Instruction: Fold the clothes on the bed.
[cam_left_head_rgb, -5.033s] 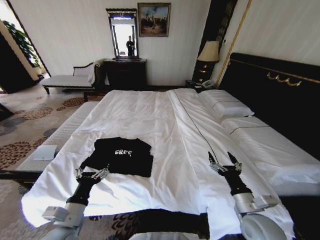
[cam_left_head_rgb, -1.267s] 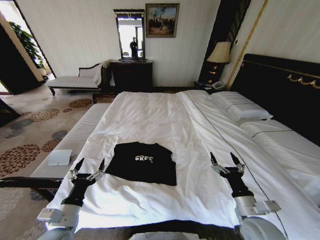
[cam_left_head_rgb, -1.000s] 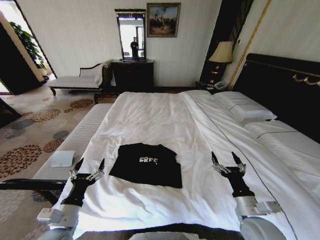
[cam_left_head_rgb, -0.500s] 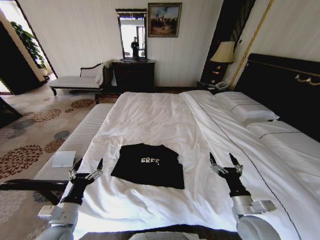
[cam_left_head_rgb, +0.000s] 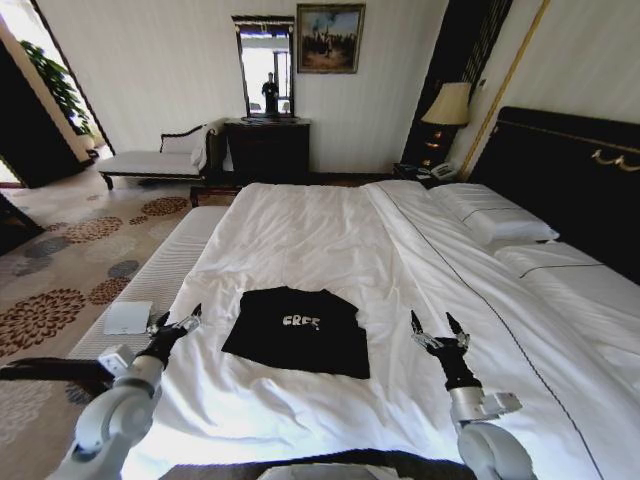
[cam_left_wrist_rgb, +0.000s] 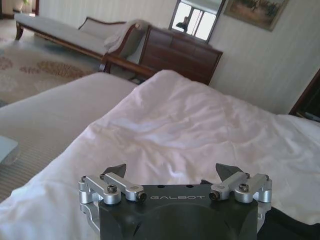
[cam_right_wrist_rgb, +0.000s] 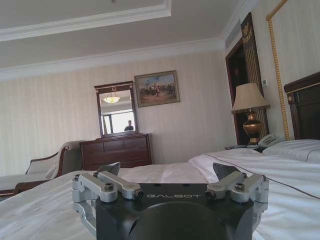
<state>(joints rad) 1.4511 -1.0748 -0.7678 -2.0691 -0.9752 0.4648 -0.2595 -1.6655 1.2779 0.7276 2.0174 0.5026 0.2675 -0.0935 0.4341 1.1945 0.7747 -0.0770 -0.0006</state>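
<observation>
Left end effector (cam_left_head_rgb: 178, 322) has swung in toward the black T-shirt (cam_left_head_rgb: 298, 331), fingers spread, empty. Right end effector (cam_left_head_rgb: 434, 331), also spread and empty, has edged nearer. T-shirt lies flat on the bed (cam_left_head_rgb: 300, 230) between them; likely regrasp approach.

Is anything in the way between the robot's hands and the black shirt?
Nothing visible is. The left gripper and right gripper both hover open on either side of the black T-shirt, with only bare white bedding between them.
</observation>
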